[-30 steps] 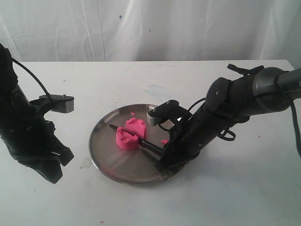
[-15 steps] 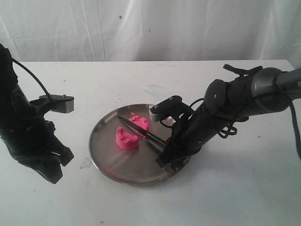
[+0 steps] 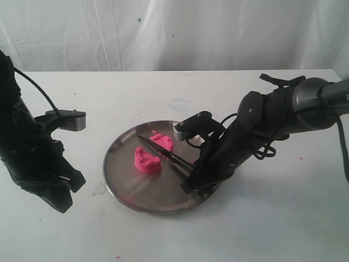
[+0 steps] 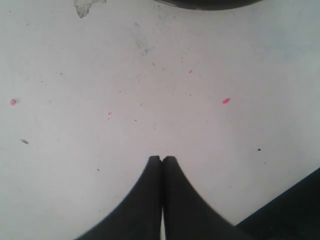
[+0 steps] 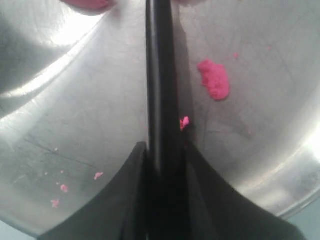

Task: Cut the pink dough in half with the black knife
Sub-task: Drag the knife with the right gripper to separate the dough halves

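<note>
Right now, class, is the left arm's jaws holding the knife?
No. The left jaws are shut on nothing over bare table, while the knife sits in the right jaws.

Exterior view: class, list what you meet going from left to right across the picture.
Left gripper → steel plate → nearer piece of the pink dough → right gripper holding the black knife → right arm.
</note>
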`<state>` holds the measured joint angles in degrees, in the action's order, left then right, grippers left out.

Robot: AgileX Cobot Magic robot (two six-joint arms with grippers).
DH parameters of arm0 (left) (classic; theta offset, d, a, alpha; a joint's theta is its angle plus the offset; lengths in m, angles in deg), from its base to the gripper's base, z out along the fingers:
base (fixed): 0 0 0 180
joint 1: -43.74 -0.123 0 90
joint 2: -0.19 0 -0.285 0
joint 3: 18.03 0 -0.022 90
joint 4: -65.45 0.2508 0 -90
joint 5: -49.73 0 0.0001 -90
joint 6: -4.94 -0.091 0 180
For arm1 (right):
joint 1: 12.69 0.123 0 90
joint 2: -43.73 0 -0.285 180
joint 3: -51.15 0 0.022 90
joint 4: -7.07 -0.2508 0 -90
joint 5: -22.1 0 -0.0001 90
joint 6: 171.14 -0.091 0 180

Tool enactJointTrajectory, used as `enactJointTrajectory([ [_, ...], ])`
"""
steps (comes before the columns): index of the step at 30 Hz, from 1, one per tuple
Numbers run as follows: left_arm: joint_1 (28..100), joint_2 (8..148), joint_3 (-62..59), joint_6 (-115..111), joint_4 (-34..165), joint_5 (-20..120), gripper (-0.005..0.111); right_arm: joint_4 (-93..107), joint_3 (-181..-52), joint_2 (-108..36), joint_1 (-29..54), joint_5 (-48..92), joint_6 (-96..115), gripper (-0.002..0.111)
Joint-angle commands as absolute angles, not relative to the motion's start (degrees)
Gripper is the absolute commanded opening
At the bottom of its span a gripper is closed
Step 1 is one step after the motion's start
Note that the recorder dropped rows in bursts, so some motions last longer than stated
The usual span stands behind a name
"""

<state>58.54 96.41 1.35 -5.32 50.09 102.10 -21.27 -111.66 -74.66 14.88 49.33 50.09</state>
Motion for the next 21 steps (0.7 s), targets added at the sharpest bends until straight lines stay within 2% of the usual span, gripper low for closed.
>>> enactJointTrajectory([
  [1, 58.8, 95.9, 1.0, -5.5, 49.2, 102.9, 0.0, -20.5, -111.2, -75.5, 14.9, 52.8, 49.9, 0.0],
  [10, 58.8, 95.9, 1.2, -5.5, 49.1, 102.3, 0.0, -24.1, -111.2, -75.5, 14.9, 54.8, 52.8, 0.0],
  [21, 58.8, 95.9, 1.2, -5.5, 49.1, 102.0, 0.0, -22.5, -111.2, -75.5, 14.9, 48.0, 48.2, 0.0],
])
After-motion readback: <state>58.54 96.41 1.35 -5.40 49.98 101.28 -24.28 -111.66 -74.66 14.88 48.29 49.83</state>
